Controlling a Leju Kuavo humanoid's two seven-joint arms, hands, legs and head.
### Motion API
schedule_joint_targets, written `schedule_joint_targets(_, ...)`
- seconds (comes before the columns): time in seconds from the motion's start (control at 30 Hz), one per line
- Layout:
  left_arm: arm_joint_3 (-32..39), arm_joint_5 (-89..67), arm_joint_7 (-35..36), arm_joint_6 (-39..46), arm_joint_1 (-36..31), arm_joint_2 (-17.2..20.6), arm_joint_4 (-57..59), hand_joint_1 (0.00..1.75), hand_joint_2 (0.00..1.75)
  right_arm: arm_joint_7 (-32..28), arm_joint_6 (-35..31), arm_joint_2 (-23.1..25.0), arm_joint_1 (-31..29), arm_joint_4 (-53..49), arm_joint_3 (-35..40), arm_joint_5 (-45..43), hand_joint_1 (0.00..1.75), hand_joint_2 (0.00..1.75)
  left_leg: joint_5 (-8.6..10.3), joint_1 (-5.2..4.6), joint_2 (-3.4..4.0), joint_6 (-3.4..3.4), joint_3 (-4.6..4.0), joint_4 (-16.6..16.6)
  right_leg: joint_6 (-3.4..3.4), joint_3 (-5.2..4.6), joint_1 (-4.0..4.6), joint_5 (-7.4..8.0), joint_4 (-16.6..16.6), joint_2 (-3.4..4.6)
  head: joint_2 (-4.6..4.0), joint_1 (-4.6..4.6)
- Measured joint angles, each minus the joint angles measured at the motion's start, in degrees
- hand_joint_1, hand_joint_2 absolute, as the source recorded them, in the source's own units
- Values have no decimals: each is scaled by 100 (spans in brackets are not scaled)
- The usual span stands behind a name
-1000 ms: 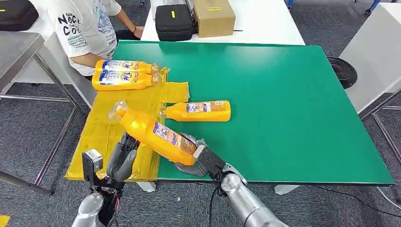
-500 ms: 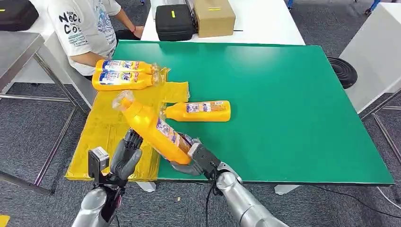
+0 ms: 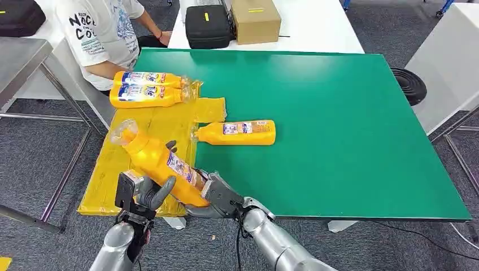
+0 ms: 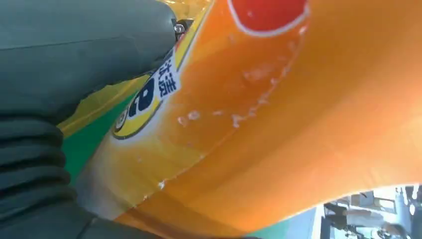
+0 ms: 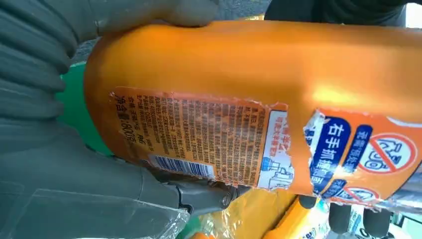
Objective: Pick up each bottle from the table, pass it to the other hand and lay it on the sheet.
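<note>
The right hand [image 3: 217, 197] grips the base end of an orange bottle [image 3: 158, 164], fingers closed around its lower body. The bottle is held in the air above the near right part of the yellow sheet [image 3: 113, 164], its long axis tilted, cap end up, far and left, base near and right. The left hand [image 3: 148, 192] lies against the bottle's mid-body on the left side, thumb and fingers wrapped partly around it; whether this grasp bears load cannot be told. The handover point is therefore the mid-body, just left of the right hand. Two more bottles [image 3: 148, 88] lie on the sheet's far end; one bottle [image 3: 237, 132] lies on the green table [image 3: 339, 124], neck toward the sheet.
</note>
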Motion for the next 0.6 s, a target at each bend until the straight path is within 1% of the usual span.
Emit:
schedule_joint_targets(0.3,7,308,26,59,-5,0,83,0,175,28,0,0,-42,111,87,-2,175,175,0,1,2,0,0,0,0,-1,1,0,1,0,0,-2)
schedule_joint_targets(0.6,33,660,-90,-179,2,4,83,0,175,88,11,0,-187,256,214,0,175,175,0,1,2,0,0,0,0,-1,1,0,1,0,0,0)
